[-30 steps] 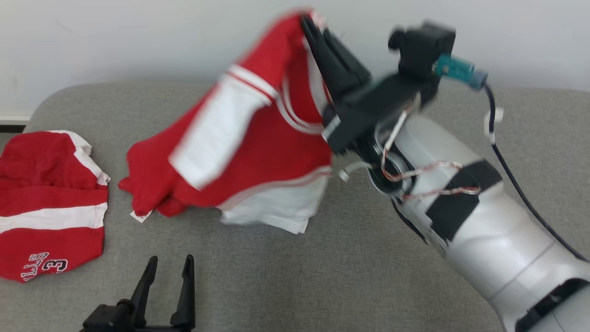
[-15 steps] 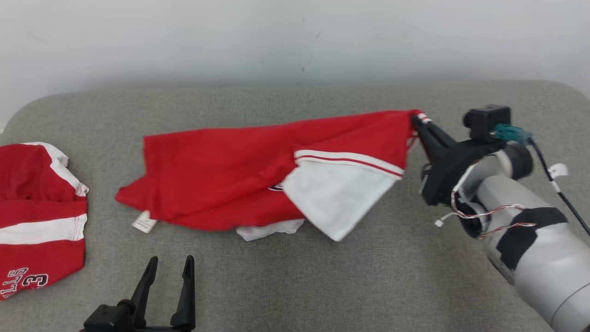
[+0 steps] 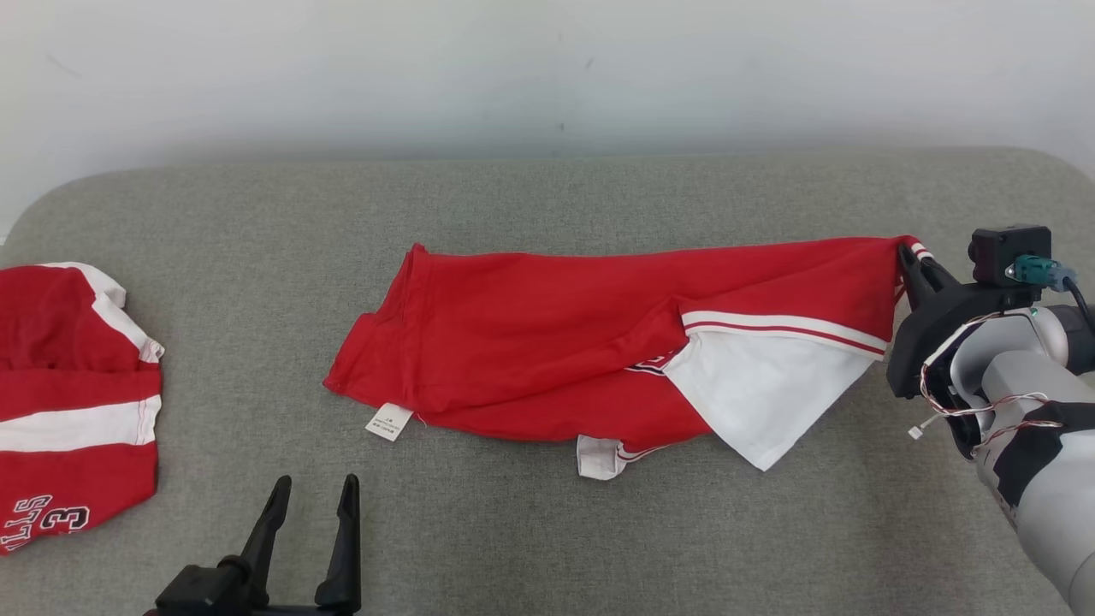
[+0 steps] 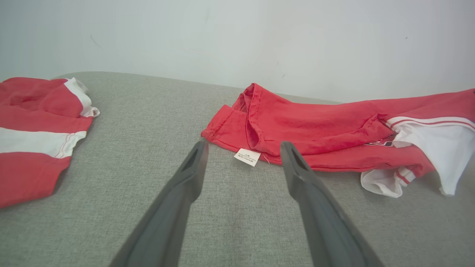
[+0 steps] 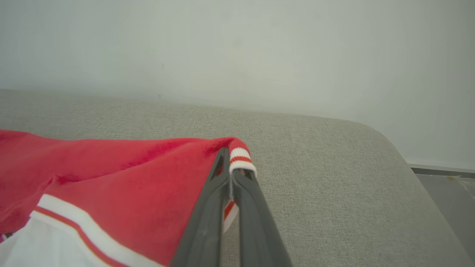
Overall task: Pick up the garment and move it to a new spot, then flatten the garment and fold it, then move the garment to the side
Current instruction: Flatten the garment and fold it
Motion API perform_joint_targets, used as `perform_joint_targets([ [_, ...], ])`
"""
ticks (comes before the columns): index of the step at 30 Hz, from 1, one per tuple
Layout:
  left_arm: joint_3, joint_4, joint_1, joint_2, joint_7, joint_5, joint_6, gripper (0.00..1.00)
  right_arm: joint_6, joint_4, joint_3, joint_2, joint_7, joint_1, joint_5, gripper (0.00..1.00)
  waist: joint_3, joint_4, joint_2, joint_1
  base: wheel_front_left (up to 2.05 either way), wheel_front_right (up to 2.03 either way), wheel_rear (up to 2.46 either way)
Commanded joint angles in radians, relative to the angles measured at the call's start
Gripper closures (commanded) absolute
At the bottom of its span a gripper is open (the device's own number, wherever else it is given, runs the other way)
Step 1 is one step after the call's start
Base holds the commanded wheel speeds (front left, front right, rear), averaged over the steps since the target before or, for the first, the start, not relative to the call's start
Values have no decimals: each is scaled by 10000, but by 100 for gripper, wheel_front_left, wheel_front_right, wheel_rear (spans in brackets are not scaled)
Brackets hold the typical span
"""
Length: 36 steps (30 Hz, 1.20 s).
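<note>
A red garment (image 3: 556, 342) with white panels and red-and-white trim lies stretched across the grey cushioned surface (image 3: 547, 205), its white label at the lower left. My right gripper (image 3: 908, 255) is shut on the garment's striped right corner (image 5: 241, 159), holding that end slightly off the surface. In the right wrist view the right gripper (image 5: 230, 163) pinches the cloth between closed fingers. My left gripper (image 3: 310, 492) rests open near the front edge, nothing between its fingers. In the left wrist view the left gripper (image 4: 241, 146) points toward the garment (image 4: 315, 126) and its label.
A second red-and-white garment (image 3: 77, 385) with lettering lies at the far left, also visible as the second garment (image 4: 37, 122) in the left wrist view. A pale wall stands behind the surface. The surface's rounded right end (image 5: 389, 148) drops to the floor.
My right arm has swung down and to the right, dragging the garment with it. The cloth went from hanging bunched in the air to lying stretched out on the surface.
</note>
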Motion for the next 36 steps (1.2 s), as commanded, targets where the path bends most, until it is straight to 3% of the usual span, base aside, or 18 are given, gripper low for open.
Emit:
perform_joint_targets([
  [1,35,-14,-72,1,-9,129,-33,0,-25,38,-94,-44,-65,9,-196,100,23,17,-1,0,0,0,0],
  [2,38,-10,-88,3,-9,121,-36,0,-25,43,-175,-157,-71,73,-339,100,39,24,-1,0,0,0,0],
  [3,39,-4,-112,1,-9,128,-39,0,-25,50,-262,-205,-77,152,-461,64,55,32,-1,0,0,0,0],
  [4,39,6,-138,1,-9,134,-43,0,-25,50,-371,-135,-79,276,-536,0,68,43,-1,0,0,0,0],
  [13,151,107,-96,3,-9,156,-41,0,-25,48,-1373,196,750,1228,-1026,0,-153,31,-1,0,0,0,0],
  [18,282,120,101,1,-9,104,-33,0,-25,41,-1831,461,409,1710,-1334,0,-417,-135,-1,0,0,0,0],
  [30,257,80,428,3,-9,-29,69,0,-25,-202,-2284,2062,181,3380,-931,0,-804,-374,-1,0,0,0,0],
  [36,239,7,411,3,-9,21,61,0,-25,-140,-2477,2331,475,3403,-745,0,-696,-276,-1,0,0,0,0],
])
